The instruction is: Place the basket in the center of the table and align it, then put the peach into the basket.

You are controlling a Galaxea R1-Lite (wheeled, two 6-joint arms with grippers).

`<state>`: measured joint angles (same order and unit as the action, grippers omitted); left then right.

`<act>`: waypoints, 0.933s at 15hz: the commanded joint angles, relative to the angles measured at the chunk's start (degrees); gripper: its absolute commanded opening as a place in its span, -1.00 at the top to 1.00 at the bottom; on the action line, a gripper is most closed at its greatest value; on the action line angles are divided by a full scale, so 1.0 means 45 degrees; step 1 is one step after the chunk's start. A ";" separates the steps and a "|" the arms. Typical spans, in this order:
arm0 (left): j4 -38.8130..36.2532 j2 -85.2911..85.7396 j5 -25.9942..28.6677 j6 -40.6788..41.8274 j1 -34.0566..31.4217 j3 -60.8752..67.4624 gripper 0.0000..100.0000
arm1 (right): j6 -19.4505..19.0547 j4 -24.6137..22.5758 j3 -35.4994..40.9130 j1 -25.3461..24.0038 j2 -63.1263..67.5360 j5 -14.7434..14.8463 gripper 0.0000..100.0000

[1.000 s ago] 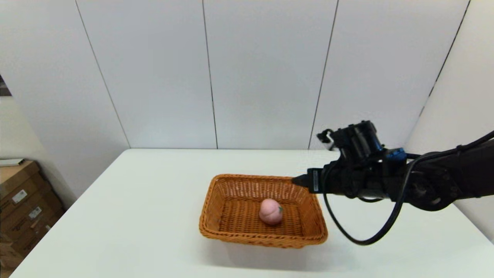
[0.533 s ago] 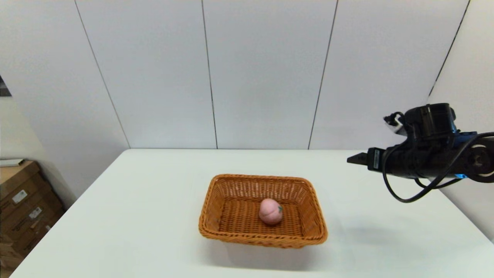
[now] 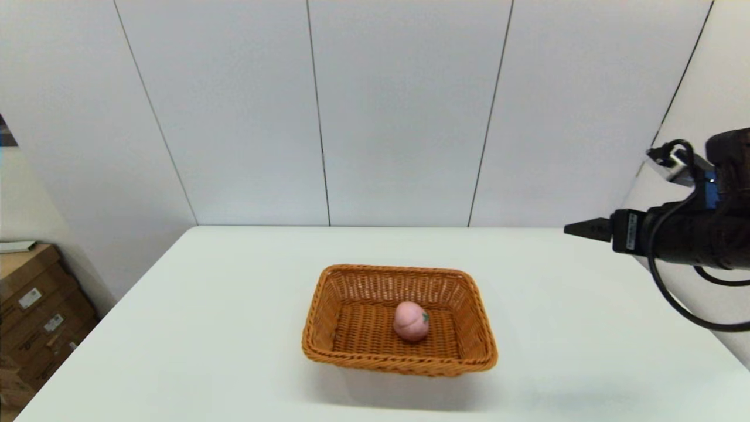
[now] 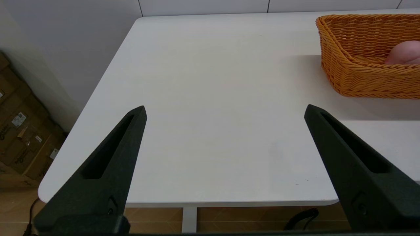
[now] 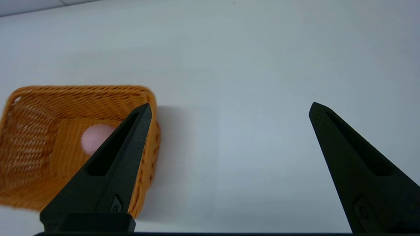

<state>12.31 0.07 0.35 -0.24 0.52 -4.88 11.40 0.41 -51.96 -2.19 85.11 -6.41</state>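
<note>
The right gripper [image 3: 577, 229] has pulled back to the right edge of the head frame, high above the desk [image 3: 205, 305] and well clear of the basket [image 3: 399, 319] it hung over a second ago. The peach [image 3: 411, 320] sits inside the basket, mid-frame. In the left wrist view the left gripper [image 4: 224, 111] is parked, spread wide and empty. The right wrist view shows its gripper released, holding nothing. The job looks done to me.

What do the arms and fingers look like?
Right arm: black, with looping black cables, blue accents and a small white label near the fingers. Both grippers have two long, matte black, wedge-shaped fingers with recessed slots. The left arm itself isn't visible.
</note>
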 commanded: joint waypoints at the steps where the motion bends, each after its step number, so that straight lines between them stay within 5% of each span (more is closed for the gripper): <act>1: 0.0018 0.0003 0.0000 -0.0004 0.0001 -0.0010 -1.00 | -0.0482 0.0162 0.3968 -0.0235 -0.6883 -0.0001 -1.00; 5: 0.0018 0.0003 0.0000 -0.0004 0.0001 0.0009 -1.00 | -0.1537 0.1275 0.6839 0.0136 -1.2625 0.0683 -1.00; 12: 0.0018 0.0003 0.0000 -0.0004 0.0001 -0.0010 -1.00 | -0.2689 0.1509 0.9241 0.0546 -1.7059 0.0898 -1.00; 14: 0.0018 0.0003 0.0000 -0.0004 0.0001 -0.0010 -1.00 | -0.2767 0.1451 0.9827 0.0527 -1.7684 0.1777 -1.00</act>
<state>12.31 0.07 0.33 -0.22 0.52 -4.88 -0.40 7.07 -11.18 0.27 12.46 -1.27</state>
